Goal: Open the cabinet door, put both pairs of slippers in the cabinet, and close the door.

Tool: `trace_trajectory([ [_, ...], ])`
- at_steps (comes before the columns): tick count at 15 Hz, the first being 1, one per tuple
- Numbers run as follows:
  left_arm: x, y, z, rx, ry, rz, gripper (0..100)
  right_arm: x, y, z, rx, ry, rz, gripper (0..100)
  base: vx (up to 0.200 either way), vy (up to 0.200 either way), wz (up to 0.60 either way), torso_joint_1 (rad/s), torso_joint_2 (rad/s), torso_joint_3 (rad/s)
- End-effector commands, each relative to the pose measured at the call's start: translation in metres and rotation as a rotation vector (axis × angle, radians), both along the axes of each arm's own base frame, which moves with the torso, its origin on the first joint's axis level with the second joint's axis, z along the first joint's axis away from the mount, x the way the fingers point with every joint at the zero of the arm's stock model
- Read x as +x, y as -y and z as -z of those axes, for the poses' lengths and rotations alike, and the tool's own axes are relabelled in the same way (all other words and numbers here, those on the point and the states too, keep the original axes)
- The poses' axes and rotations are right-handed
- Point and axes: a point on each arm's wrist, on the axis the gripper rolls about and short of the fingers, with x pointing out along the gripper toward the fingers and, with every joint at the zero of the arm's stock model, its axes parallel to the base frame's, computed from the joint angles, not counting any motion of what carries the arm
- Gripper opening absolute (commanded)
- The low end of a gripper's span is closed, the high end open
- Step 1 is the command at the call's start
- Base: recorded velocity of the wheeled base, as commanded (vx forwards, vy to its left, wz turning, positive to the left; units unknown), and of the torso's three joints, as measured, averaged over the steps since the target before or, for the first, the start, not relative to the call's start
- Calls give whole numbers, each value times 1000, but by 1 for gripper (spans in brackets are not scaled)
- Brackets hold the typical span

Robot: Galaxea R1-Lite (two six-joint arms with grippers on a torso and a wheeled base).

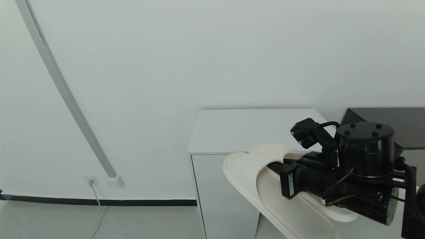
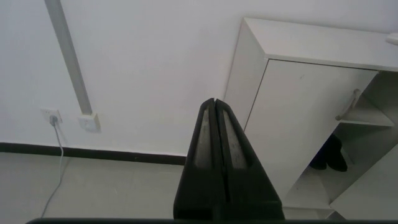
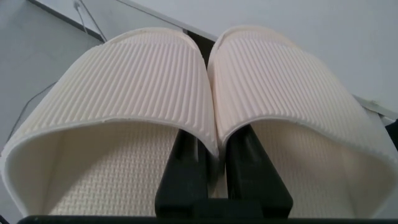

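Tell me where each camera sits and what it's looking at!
Head view: on the robot's head, facing forward and down at the white cabinet and wall; the right gripper holding the slippers shows low on the right.
Left wrist view: on the left wrist, looking along the shut left gripper toward the cabinet.
Right wrist view: on the right wrist, looking along its gripper at the slippers.
Shared: head and left wrist views both show the cabinet and wall socket.

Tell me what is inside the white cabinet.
A dark pair of footwear stands on the bottom level, under a white shelf. The front panel of the cabinet covers the rest.
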Motion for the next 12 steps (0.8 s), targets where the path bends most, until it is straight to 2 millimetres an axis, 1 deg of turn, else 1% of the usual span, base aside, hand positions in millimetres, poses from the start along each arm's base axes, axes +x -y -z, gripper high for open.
trace_trajectory([
  [1,0,0,0,0,1,0,0,-1,0,1,-5,-3,4,0,0,0,0,0,0,0],
  [12,0,0,0,0,1,0,0,-3,1,2,-7,-3,0,0,0,0,0,0,0,0],
])
